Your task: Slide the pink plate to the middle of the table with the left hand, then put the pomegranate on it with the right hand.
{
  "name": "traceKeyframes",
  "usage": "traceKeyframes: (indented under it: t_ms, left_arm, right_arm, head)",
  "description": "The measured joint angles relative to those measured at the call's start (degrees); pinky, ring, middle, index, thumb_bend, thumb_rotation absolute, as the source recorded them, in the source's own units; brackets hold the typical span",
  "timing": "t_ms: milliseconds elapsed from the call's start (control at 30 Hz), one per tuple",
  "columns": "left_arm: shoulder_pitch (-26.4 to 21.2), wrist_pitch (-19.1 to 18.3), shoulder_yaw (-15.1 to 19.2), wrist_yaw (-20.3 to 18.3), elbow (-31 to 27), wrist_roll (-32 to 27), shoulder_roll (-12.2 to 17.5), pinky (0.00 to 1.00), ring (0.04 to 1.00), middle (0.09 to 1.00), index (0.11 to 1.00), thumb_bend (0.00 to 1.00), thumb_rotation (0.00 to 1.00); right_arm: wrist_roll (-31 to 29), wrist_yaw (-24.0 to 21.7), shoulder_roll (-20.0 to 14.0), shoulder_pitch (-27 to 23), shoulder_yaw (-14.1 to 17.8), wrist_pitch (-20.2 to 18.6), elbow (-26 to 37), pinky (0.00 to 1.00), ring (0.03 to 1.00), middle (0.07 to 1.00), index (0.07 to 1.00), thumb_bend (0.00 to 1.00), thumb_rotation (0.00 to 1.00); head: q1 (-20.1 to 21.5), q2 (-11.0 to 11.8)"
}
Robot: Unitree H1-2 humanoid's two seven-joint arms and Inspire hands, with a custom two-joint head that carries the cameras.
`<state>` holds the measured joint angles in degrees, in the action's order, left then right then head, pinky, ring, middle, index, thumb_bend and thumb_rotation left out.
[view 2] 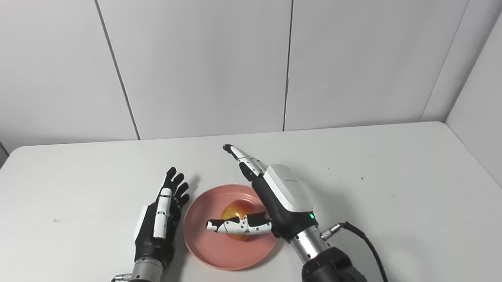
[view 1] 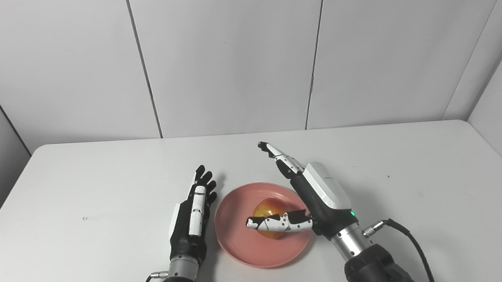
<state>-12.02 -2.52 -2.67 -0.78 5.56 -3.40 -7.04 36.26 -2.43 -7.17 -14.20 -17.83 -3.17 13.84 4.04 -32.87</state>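
Left eye view first, and the right hand is turned on its edge, fingers close together, over the right side of the pink plate, holding nothing: its fingers stretch up and away toward the far edge of the table, well clear of the fruit, while the thumb juts out sideways to the left, crossing in front of the pomegranate. Whether that thumb actually touches the fruit cannot be told from either eye. The right wrist comes up from the bottom edge, a green light showing near the cuff and a black cable looping off to the right. And the pomegranate, yellow with a red blush, sits on the plate, roughly at its centre, just left of the right palm. The plate itself lies flat on the white table, about midway across and toward the near edge. Over on the other side, the left hand stands on its edge just beside the plate's left rim, fingers straight, close together and pointing away from the robot, palm toward the plate, empty; contact with the rim cannot be confirmed.
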Motion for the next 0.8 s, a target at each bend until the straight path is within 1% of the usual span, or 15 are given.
traceKeyframes:
  t_ms: [33,67,100,133,200,267,300,333,400,467,533,567,633,700,800]
  left_arm:
    - [0.0,0.01,0.0,-0.01,0.0,0.0,0.01,0.96,0.96,0.975,0.97,0.42,1.0]
    - [0.02,0.03,0.0,-0.01,0.0,0.0,0.03,0.96,0.955,0.968,0.965,0.42,1.0]
    - [0.03,0.03,-0.05,-0.01,0.0,0.02,0.03,0.96,0.955,0.968,0.964,0.42,1.0]
    - [0.07,0.03,-0.11,0.0,-0.02,0.05,0.03,0.95,0.95,0.964,0.96,0.43,1.0]
    - [0.17,0.14,-0.09,0.05,-0.08,0.14,0.05,0.94,0.947,0.961,0.958,0.43,1.0]
    - [0.29,0.23,-0.12,0.07,-0.18,0.14,0.06,0.94,0.943,0.959,0.956,0.43,1.0]
    - [0.42,0.23,-0.14,0.06,-0.36,0.14,0.06,0.94,0.942,0.959,0.956,0.43,1.0]
    - [0.61,0.23,-0.13,0.06,-0.55,0.14,0.06,0.94,0.943,0.96,0.956,0.43,1.0]
    - [0.82,0.3,-0.12,0.04,-0.76,0.14,0.22,0.95,0.943,0.96,0.957,0.43,1.0]
    - [0.89,0.37,-0.12,0.02,-0.77,0.14,0.44,0.95,0.945,0.96,0.957,0.44,1.0]
    - [0.93,0.37,-0.15,-0.01,-0.8,0.14,0.45,0.95,0.945,0.96,0.957,0.44,1.0]
    - [0.94,0.37,-0.17,-0.05,-0.82,0.14,0.46,0.95,0.946,0.962,0.96,0.44,1.0]
    - [0.98,0.38,-0.24,-0.17,-0.86,0.14,0.55,0.96,0.948,0.964,0.964,0.43,1.0]
    - [1.08,0.45,-0.31,-0.21,-0.96,0.14,0.72,0.96,0.948,0.964,0.964,0.43,1.0]
    - [1.2,0.5,-0.31,-0.2,-1.06,0.14,0.91,0.95,0.947,0.963,0.962,0.43,1.0]
  right_arm:
    - [0.14,0.37,0.06,0.08,0.13,0.0,0.16,0.8,0.882,0.928,0.938,0.97,0.69]
    - [0.2,0.65,0.12,0.11,0.34,0.0,0.34,0.81,0.896,0.936,0.944,0.93,0.78]
    - [-0.19,0.86,0.47,0.28,1.05,0.0,0.67,0.81,0.898,0.937,0.944,0.93,0.79]
    - [-0.67,1.59,0.81,0.62,2.17,0.01,0.92,0.82,0.902,0.937,0.944,0.91,0.85]
    - [-1.6,2.95,1.56,1.24,3.63,0.0,1.0,0.83,0.904,0.937,0.943,0.9,0.87]
    - [-2.55,3.22,1.7,2.06,4.8,-0.01,1.05,0.82,0.891,0.921,0.924,0.83,0.97]
    - [-3.16,3.16,1.79,2.67,5.5,-0.06,1.14,0.83,0.889,0.916,0.919,0.81,0.99]
    - [-4.14,3.03,1.95,3.38,6.45,-0.35,1.43,0.8,0.888,0.918,0.919,0.75,1.0]
    - [-6.29,2.68,2.2,4.81,7.96,-1.07,2.15,0.78,0.887,0.919,0.919,0.71,1.0]
    - [-9.72,2.0,2.74,5.78,9.1,-1.7,2.4,0.81,0.897,0.921,0.921,0.64,1.0]
    - [-13.16,1.44,3.49,6.41,10.57,-2.89,2.4,0.81,0.899,0.921,0.921,0.62,1.0]
    - [-15.04,1.12,3.9,6.72,11.13,-3.52,2.45,0.89,0.936,0.95,0.946,0.57,1.0]
    - [-19.17,0.01,4.91,7.28,12.0,-5.59,2.56,0.94,0.969,0.976,0.969,0.54,1.0]
    - [-21.84,-0.87,5.79,8.14,12.51,-7.53,2.55,0.94,0.974,0.98,0.973,0.53,1.0]
    - [-23.67,-1.64,5.99,9.07,12.43,-7.96,2.54,0.97,0.987,0.987,0.979,0.53,1.0]
  head:
    - [0.0,0.0]
    - [0.17,0.0]
    - [0.18,0.0]
    - [0.26,0.0]
    - [0.26,0.0]
    - [0.44,0.0]
    - [0.53,0.0]
    - [0.53,0.0]
    - [0.53,0.0]
    - [0.7,-0.09]
    - [0.7,-0.09]
    - [0.7,-0.09]
    - [1.23,-0.09]
    - [1.23,-0.09]
    - [1.14,-0.18]
